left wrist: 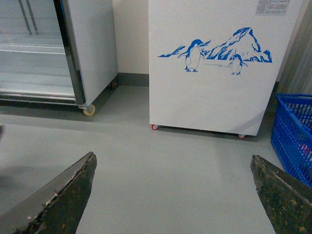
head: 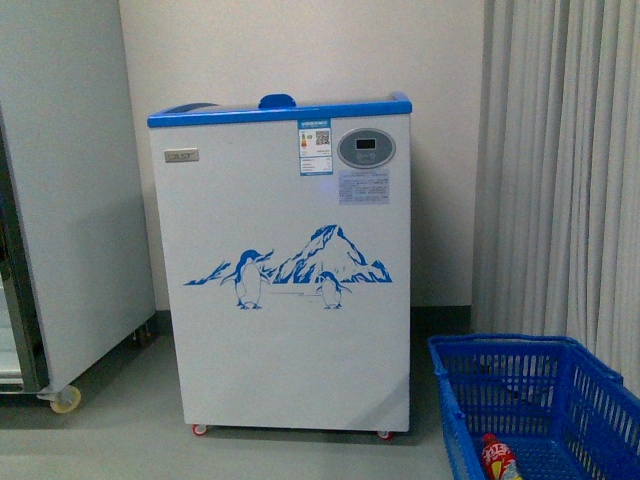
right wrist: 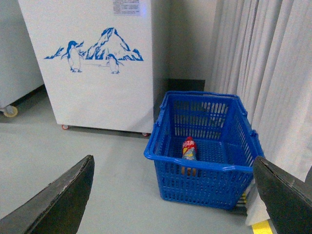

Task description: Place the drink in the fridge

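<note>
The fridge is a white chest freezer with a blue rim, a penguin-and-mountain decal and an oval grey panel; it stands straight ahead on small casters, and its front also shows as the fridge and the fridge. The drink, a red-capped bottle with a red label, lies inside a blue basket; its top peeks out as the drink. My right gripper is open, well short of the basket. My left gripper is open over bare floor.
A taller grey-white cabinet on casters stands left of the fridge, its shelves seen behind a door. Pale curtains hang on the right behind the basket. Yellow floor tape lies by the basket.
</note>
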### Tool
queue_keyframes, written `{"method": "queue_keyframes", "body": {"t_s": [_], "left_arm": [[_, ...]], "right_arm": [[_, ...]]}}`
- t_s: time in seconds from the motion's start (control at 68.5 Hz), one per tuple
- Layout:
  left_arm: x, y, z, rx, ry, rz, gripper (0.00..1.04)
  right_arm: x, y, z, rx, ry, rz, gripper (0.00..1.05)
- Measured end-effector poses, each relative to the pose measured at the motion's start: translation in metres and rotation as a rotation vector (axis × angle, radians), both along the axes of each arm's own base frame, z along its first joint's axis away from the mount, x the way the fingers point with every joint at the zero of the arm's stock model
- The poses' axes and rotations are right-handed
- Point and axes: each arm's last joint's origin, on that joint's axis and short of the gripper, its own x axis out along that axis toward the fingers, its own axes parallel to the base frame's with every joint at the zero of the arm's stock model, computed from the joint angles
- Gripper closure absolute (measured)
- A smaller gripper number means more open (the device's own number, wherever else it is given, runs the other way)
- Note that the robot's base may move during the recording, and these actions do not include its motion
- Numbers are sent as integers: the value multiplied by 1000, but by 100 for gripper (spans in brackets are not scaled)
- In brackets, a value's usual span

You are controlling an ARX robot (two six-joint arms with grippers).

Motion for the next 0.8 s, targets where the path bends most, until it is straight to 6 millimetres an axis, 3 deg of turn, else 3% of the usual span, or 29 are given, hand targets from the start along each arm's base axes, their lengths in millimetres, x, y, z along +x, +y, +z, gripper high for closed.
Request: {"method": "queue_keyframes", "body": {"t_s": [0.803], "left_arm": [[0,0,0,0,0,0,8]], "right_arm": [[0,0,0,0,0,0,8]]}}
